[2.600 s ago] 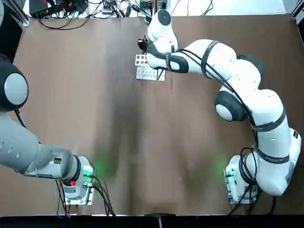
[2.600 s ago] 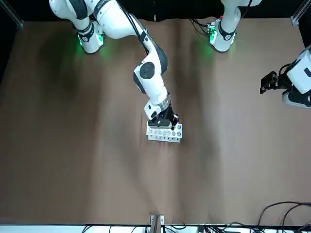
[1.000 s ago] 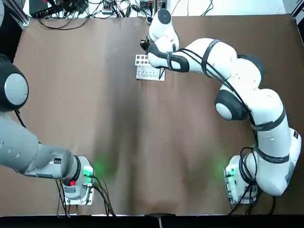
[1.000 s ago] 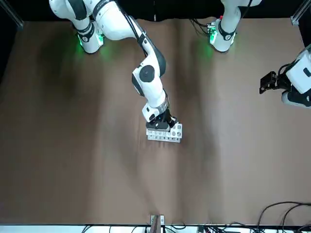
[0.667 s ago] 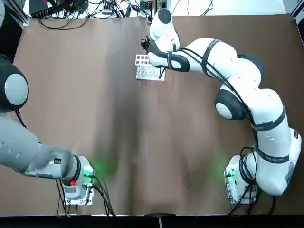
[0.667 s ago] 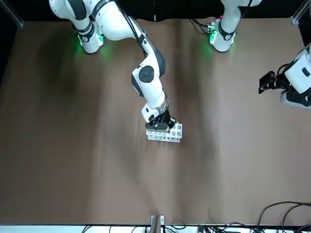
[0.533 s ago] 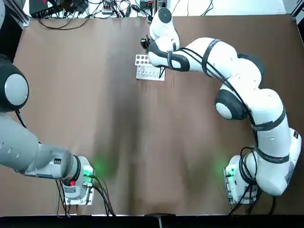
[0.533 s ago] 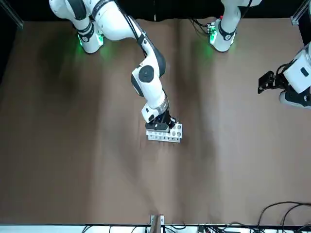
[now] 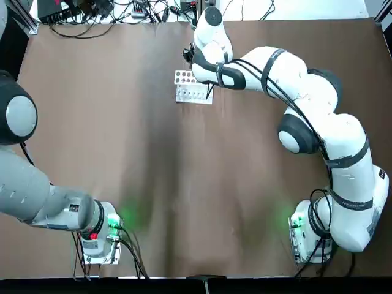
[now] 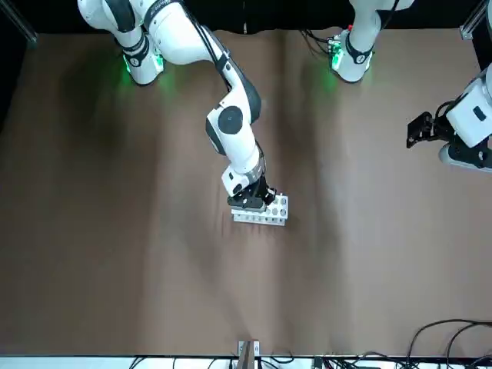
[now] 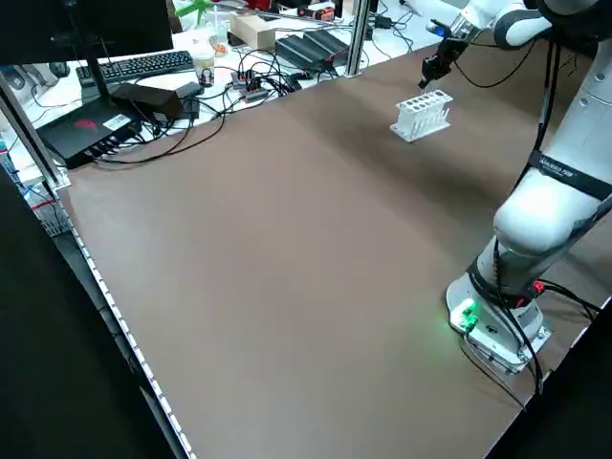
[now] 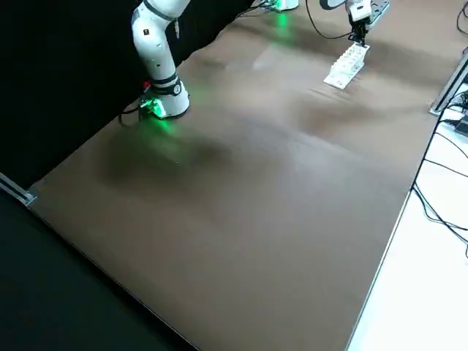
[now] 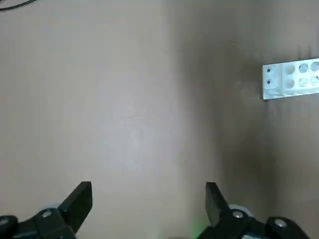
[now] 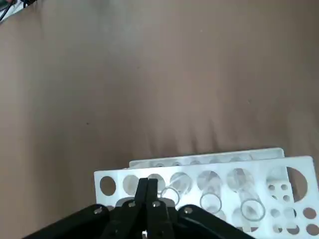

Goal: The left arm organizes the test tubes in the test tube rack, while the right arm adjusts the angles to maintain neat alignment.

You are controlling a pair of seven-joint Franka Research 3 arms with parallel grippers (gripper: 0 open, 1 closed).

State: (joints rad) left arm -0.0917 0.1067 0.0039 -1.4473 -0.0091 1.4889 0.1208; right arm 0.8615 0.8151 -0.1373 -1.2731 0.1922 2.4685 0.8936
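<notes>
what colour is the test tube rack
White; the test tube rack shows best in the right wrist view.

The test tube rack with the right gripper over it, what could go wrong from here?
1. The right gripper, fingers shut, hangs right above the test tube rack; dropping lower could jab a test tube.
2. The rack stands loose on the table; a sideways nudge might tip it.

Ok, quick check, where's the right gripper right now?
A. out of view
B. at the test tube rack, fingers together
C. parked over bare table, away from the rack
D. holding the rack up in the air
B: the right gripper sits over the test tube rack with its fingers pressed together, and the rack stands on the table.
</notes>
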